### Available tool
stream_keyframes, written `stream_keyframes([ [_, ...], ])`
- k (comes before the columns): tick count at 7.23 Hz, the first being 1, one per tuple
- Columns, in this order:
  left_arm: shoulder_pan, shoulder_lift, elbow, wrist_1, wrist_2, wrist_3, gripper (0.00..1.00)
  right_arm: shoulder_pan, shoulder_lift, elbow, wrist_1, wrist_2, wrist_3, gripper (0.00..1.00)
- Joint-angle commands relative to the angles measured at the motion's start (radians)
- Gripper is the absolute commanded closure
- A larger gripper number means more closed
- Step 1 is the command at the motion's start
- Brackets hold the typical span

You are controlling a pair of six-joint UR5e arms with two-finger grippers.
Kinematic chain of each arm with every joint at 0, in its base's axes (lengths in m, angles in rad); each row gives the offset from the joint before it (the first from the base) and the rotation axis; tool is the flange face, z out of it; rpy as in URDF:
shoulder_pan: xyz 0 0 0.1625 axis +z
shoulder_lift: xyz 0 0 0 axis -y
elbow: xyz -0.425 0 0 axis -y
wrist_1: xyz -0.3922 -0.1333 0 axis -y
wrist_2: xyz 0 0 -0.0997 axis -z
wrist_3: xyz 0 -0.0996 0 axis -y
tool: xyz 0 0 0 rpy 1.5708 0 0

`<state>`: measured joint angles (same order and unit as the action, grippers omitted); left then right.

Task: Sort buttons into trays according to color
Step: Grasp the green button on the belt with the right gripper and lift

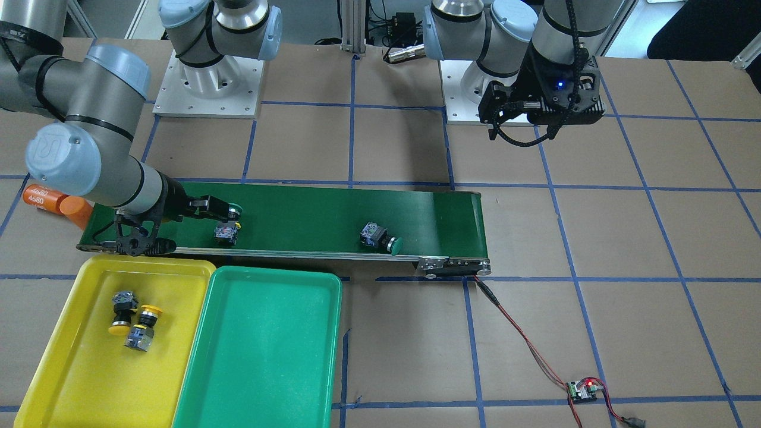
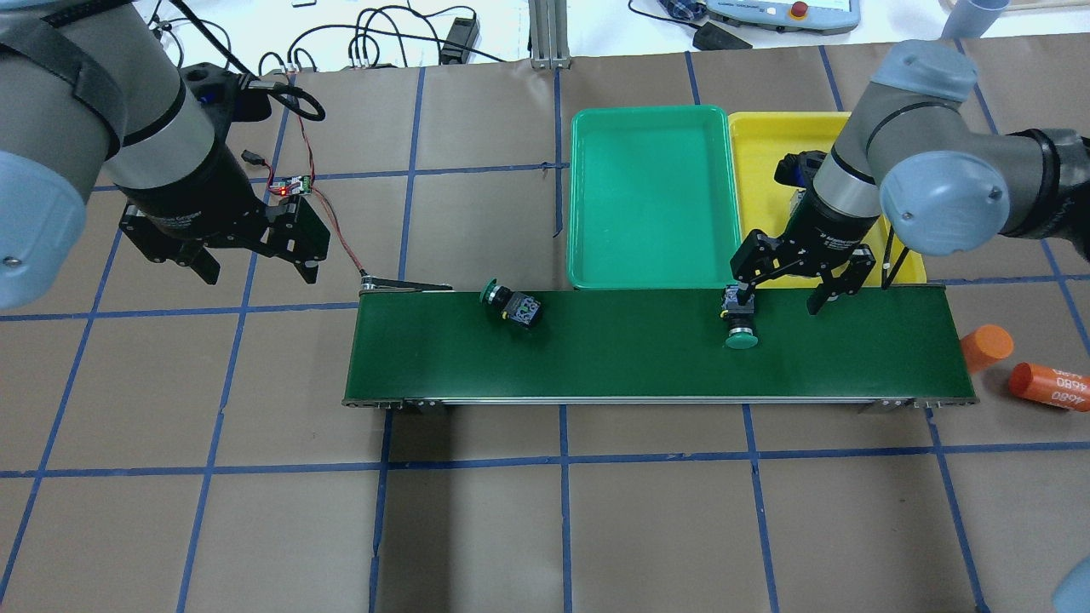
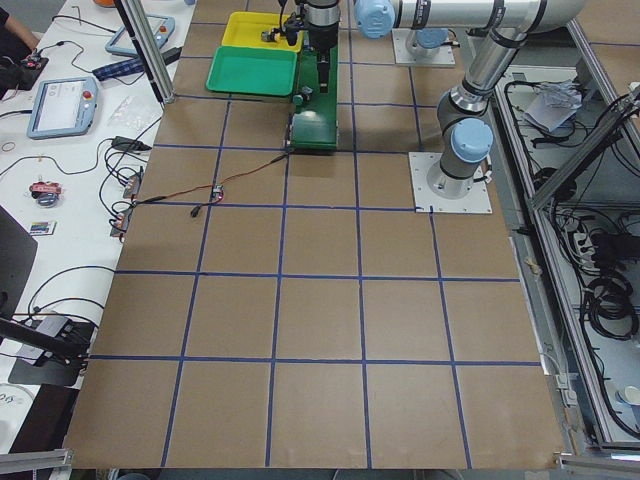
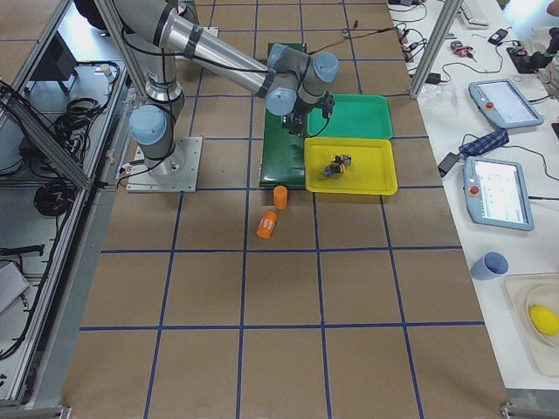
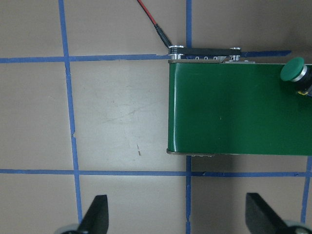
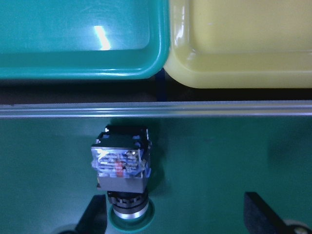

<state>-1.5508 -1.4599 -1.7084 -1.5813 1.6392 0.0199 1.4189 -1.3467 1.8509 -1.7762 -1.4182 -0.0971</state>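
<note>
Your right gripper hovered, fingers apart, one green button beside a fingertip; the second green button lay well off your spread left gripper; both yellow buttons sat in the yellow tray; the green tray held none.

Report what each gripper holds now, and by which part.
Nothing is held. The right gripper is open, hovering with one fingertip beside a green button on the conveyor belt; the left gripper is open over the table.
</note>
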Motion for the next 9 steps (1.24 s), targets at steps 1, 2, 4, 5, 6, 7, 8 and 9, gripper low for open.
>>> stream_keyframes([
  [1,0.002,0.003,0.000,0.001,0.002,0.002,0.00,0.000,0.001,0.025,-0.012,0.004,-0.003,0.00],
  [2,0.002,0.004,-0.002,0.000,0.001,0.002,0.00,0.000,0.007,0.027,-0.015,0.002,0.000,0.00],
  [4,0.002,0.003,-0.002,0.001,-0.004,-0.002,0.00,0.000,0.029,0.027,-0.028,0.001,0.011,0.01],
  [5,0.002,0.003,-0.002,0.003,-0.004,-0.002,0.00,0.000,0.029,0.027,-0.037,-0.008,0.010,0.29],
  [6,0.002,0.003,-0.002,0.003,-0.004,-0.002,0.00,0.000,0.029,0.027,-0.037,-0.010,0.007,0.44],
  [7,0.000,0.004,-0.002,0.001,-0.004,-0.002,0.00,0.000,0.029,0.024,-0.037,-0.013,0.004,0.88],
  [8,0.002,0.004,-0.002,0.001,-0.004,0.000,0.00,0.000,0.027,0.018,-0.037,-0.024,0.003,1.00],
  [9,0.000,0.004,-0.002,0.001,-0.004,0.000,0.00,-0.002,0.027,-0.005,-0.034,-0.045,0.003,1.00],
])
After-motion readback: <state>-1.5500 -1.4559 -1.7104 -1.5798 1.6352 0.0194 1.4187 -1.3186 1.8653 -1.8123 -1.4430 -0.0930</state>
